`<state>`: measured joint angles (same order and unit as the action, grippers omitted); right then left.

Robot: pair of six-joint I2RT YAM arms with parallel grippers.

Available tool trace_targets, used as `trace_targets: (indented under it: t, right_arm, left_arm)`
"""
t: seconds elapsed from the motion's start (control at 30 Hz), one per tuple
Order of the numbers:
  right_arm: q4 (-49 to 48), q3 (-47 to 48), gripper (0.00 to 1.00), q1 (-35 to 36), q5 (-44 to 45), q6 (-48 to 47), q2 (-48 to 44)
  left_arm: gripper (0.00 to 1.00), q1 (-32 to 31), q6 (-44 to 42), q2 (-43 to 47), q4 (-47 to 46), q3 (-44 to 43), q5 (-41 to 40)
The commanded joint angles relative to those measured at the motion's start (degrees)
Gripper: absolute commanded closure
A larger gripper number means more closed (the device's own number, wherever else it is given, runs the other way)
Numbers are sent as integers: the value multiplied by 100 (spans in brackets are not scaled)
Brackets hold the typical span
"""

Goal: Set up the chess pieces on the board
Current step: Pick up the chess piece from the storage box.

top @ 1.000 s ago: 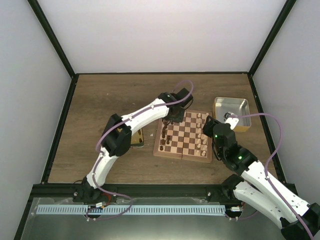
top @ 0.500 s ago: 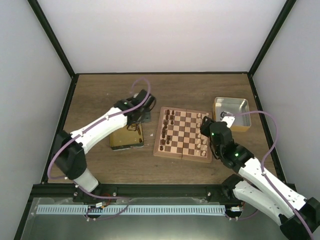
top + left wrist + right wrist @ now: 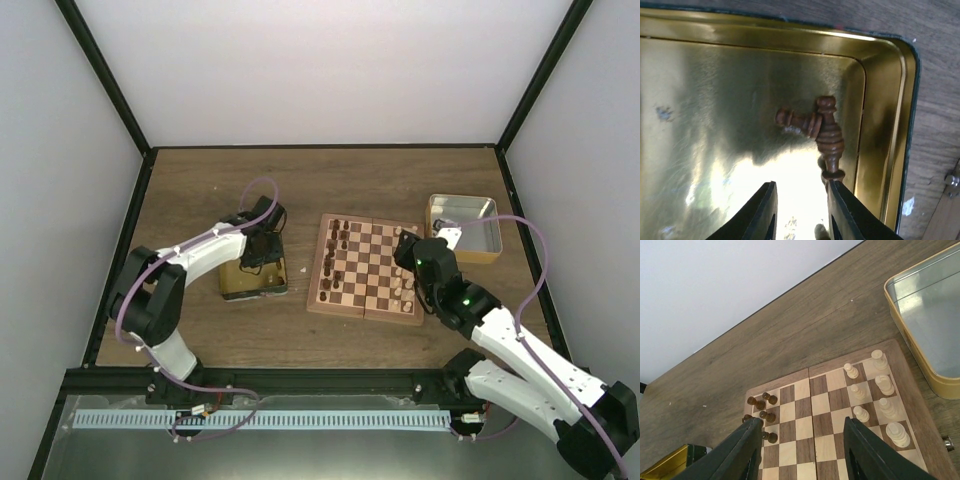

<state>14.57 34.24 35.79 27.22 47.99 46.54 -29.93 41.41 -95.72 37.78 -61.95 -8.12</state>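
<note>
- Top view: bright, even, soft light; the table point(image 3: 200, 190) carries only faint, diffuse shadows.
- Left wrist view: the gold tin point(image 3: 890, 100) glares; a blown-out yellow-white patch lies just ahead of the left claw point(image 3: 801, 186), with murky reflections beyond.
- The dark pieces point(image 3: 827, 132) ahead of that claw are fairly sharp; its fingers point(image 3: 760, 215) are soft and dark.
- Right wrist view: even light, the board point(image 3: 820, 402) ahead of the right claw point(image 3: 802, 422) crisp; the silver tin point(image 3: 935, 325) to its right shows a pale sheen.

No text, label, brand, number or sign can be read anywhere.
</note>
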Motion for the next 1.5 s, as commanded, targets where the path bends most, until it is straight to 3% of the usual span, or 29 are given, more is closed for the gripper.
trace_targets:
  t: [0.0, 0.17, 0.37, 0.53, 0.87, 1.07, 1.2, 1.3, 1.47]
  right_arm:
    - [-82, 256, 53, -27, 39, -44, 3]
    - [-108, 255, 53, -28, -19, -53, 54]
    - [-75, 262, 53, -24, -42, -88, 81]
    - [-48, 228, 53, -28, -27, -22, 33]
    - [-89, 227, 53, -28, -59, -35, 29]
    - [-149, 237, 53, -28, -158, -65, 47]
    - [-767, 173, 52, -28, -947, -750, 190]
    - [-1317, 208, 51, -28, -2135, -1257, 615]
    - [-1844, 381, 51, -28, -3523, -1359, 1317]
  left_arm:
    - [71, 129, -61, -165, -630, 96, 368]
    - [72, 245, 85, -372, -941, 101, 115]
    - [68, 251, 107, -565, -1165, 41, 616]
    - [68, 251, 78, -727, -1030, 71, 580]
    - [77, 251, -46, -1016, -855, 71, 364]
    - [88, 252, -115, -954, -836, 76, 285]
    - [89, 251, -457, -618, -800, 104, 254]
    - [89, 252, -673, -297, -794, 216, 362]
    - [89, 252, -1086, 291, -834, 520, 692]
